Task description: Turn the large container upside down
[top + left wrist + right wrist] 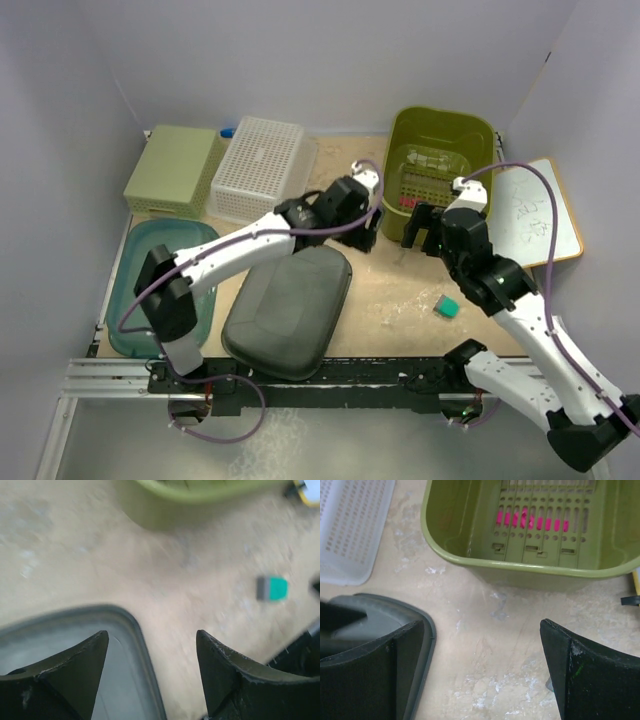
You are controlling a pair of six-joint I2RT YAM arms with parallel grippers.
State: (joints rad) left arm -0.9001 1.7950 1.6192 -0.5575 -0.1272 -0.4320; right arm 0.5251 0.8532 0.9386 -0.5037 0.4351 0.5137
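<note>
Ahead of both sets of jaws stands the large container, mouth up, not yet turned. Its near wall runs crosswise to your approach. Right gripper faces that wall squarely, jaws spread wide, nothing held. Left gripper has the container's near-left corner ahead of it, jaws also spread and empty. Right looks better placed for the rim, by my judgement. Right wrist view shows you the slotted floor with pink marks inside. Left wrist view, blurred, catches only a sliver of wall, plus the teal block off to the jaws' right. Only the top view shows both arms together.
</note>
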